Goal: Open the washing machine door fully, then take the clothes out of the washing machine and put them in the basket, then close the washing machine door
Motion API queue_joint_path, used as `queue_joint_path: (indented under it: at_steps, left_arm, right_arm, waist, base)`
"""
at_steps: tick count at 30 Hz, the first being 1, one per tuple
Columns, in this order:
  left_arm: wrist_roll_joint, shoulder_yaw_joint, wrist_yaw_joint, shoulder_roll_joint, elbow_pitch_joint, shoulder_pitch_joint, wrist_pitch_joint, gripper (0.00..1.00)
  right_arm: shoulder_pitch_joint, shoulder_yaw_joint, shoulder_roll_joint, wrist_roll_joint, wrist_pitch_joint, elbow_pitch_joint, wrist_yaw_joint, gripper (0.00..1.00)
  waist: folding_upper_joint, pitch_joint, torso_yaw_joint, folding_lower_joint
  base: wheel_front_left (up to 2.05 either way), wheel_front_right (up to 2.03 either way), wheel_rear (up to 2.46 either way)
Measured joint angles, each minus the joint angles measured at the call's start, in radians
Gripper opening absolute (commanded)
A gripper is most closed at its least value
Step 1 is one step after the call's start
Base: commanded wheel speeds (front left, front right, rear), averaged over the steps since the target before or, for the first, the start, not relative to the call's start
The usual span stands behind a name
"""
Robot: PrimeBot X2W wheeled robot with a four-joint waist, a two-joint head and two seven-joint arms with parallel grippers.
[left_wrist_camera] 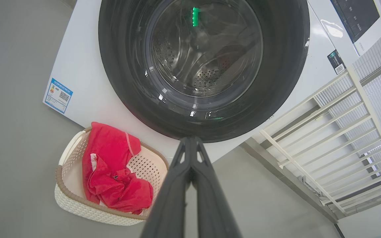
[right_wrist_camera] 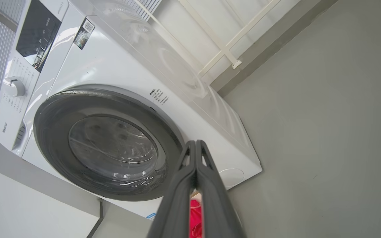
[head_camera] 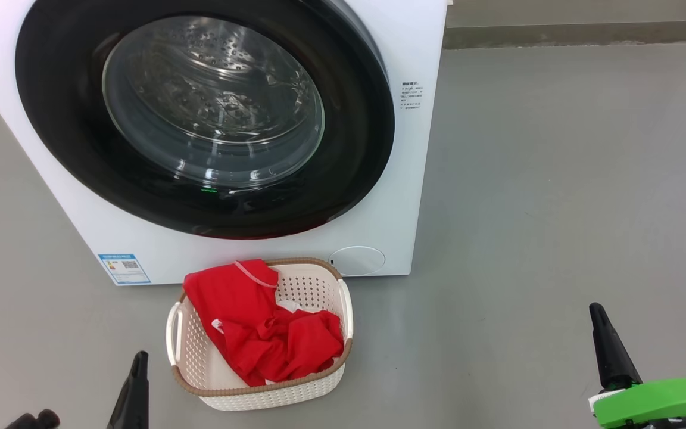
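Looking from the head, machine: white washing machine (head_camera: 152,259) stands on the grey floor (head_camera: 557,179), and its round black-rimmed door (head_camera: 212,101) looks closed against the front.
Head, basket: cream basket (head_camera: 271,400) sits on the floor just in front of the machine, below the door.
Head, clothes: red clothes (head_camera: 259,333) lie heaped inside the basket, one edge draped over its far rim.
Head, grippers: left gripper (head_camera: 139,357) at lower left and right gripper (head_camera: 598,313) at lower right, both clear of everything.
Left wrist, gripper: fingers pressed together, empty, pointing at the bottom of the door (left_wrist_camera: 203,49).
Left wrist, basket: to the left, with the clothes (left_wrist_camera: 111,178) in it, below a blue label (left_wrist_camera: 58,96).
Right wrist, gripper: clenched on nothing (right_wrist_camera: 195,143), a strip of red showing between the fingers.
Right wrist, machine: door (right_wrist_camera: 111,148) flush with the front, control panel (right_wrist_camera: 36,33) above it.
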Motion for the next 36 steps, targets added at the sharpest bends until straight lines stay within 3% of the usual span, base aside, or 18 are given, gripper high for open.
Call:
queue_joint_path:
  at_steps: [36]
  left_arm:
    - [-0.419,0.003,0.000,-0.001,0.034,-0.056,0.104,0.00]
  right_arm:
    - [-0.059,-0.020,-0.009,0.366,0.106,0.043,0.000,0.00]
  waist:
    - [0.0000,0.012,-0.006,0.0000]
  base:
    - [0.00,0.00,0.00]
